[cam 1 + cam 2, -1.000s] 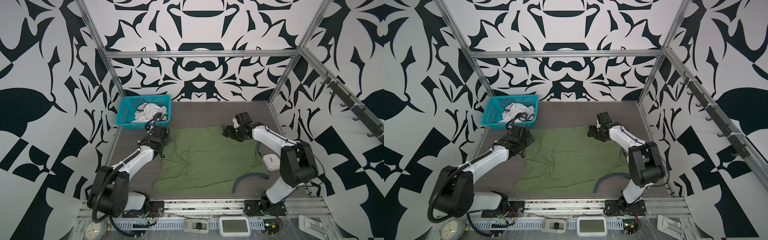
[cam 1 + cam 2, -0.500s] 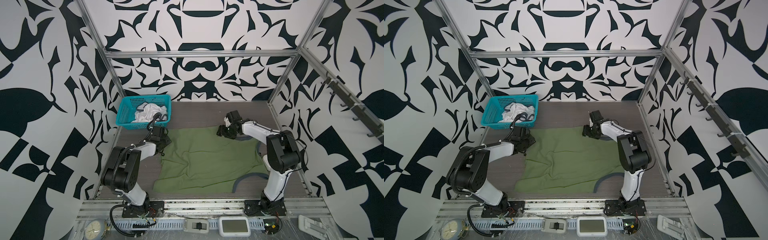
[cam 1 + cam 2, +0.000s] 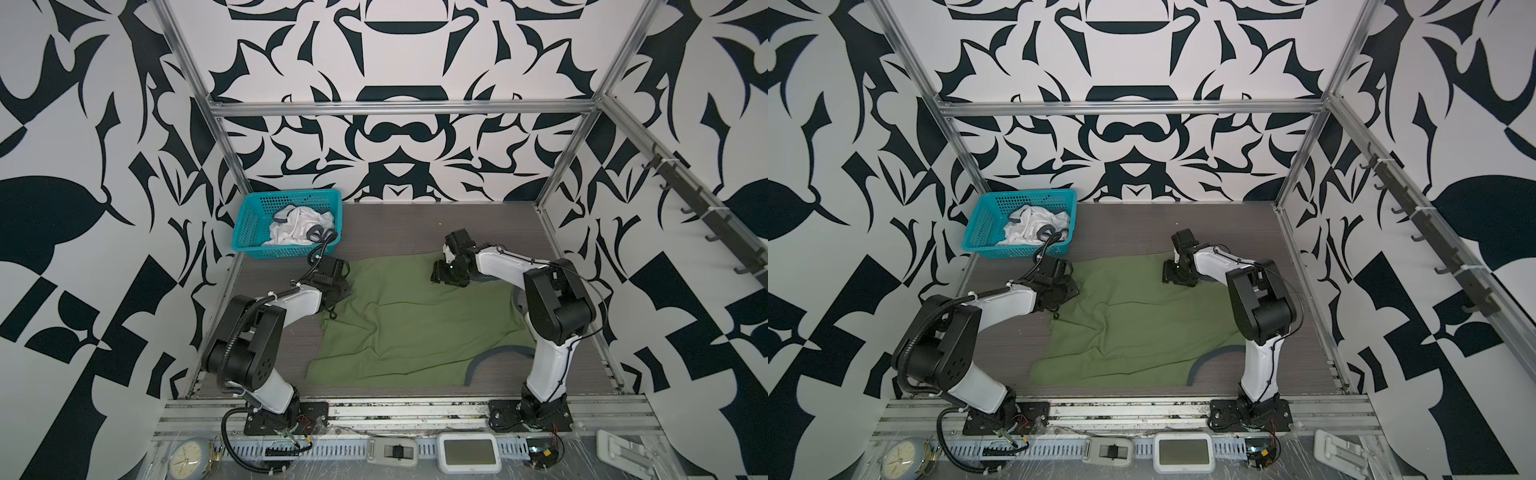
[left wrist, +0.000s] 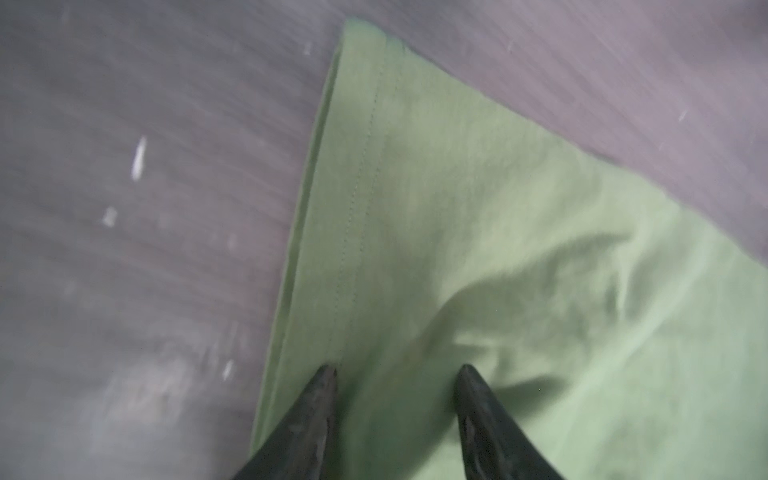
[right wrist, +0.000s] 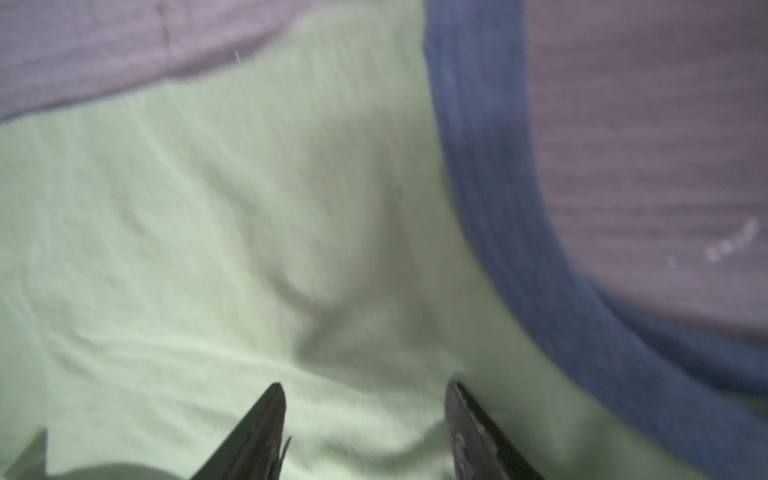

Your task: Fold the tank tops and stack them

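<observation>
The olive green tank top (image 3: 415, 324) is lying spread and rumpled across the middle of the table (image 3: 407, 226), while the white tank top (image 3: 297, 226) is sitting bunched in the teal basket (image 3: 291, 195) at the far left corner. The left gripper (image 4: 397, 370) is hovering over the shirt's stitched edge and the right gripper (image 5: 365, 386) beside its grey-blue trim (image 5: 498, 208) — both with jaws standing apart, tips down at the cloth, neither pinching anything.
</observation>
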Available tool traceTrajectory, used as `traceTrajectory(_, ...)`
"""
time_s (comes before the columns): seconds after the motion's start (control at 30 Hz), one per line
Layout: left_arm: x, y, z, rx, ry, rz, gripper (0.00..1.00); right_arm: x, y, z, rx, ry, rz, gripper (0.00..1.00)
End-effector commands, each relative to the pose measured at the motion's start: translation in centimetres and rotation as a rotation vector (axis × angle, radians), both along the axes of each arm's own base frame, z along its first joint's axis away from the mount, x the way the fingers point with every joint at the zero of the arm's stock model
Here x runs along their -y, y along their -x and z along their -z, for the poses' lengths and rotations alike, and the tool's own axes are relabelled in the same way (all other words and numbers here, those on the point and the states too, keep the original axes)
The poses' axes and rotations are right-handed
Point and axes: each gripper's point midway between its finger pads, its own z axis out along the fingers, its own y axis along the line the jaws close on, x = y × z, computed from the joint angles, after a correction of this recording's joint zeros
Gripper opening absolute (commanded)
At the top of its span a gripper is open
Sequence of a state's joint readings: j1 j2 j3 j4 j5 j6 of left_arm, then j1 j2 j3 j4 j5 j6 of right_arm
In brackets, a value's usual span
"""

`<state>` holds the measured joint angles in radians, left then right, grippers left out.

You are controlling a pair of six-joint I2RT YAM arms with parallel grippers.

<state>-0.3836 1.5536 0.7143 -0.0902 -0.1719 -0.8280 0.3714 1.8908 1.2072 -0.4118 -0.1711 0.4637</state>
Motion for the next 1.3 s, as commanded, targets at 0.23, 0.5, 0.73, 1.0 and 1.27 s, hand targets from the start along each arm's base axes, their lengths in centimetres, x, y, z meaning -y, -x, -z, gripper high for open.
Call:
traceTrajectory(0.23,-2.1,3.7,-3.6,-0.033,-0.07,-0.03,0.61,-0.6,0.5,-4.5,0.057,-0.032,-0.024,0.64)
traceTrajectory(0.5,-5.1,-1.9,-4.7,0.044,-0.053,-0.118,0.62,-1.6,-4.0,-6.8,0.147,-0.028,-0.018,0.64)
traceTrajectory(0.73,-6.1,-5.4,-2.8,0.054,-0.03,-0.137,0.59,-2.1,-7.3,-6.4,0.161,-0.025,-0.019,0.63)
traceTrajectory(1.0,-6.1,-7.1,-0.8,0.045,-0.033,-0.119,0.54,-1.5,-9.1,-5.2,0.155,-0.007,-0.013,0.64)
traceTrajectory(1.27,-6.1,-7.8,0.6,0.022,-0.04,-0.113,0.48,-1.3,-9.7,-3.8,0.129,0.002,-0.02,0.65)
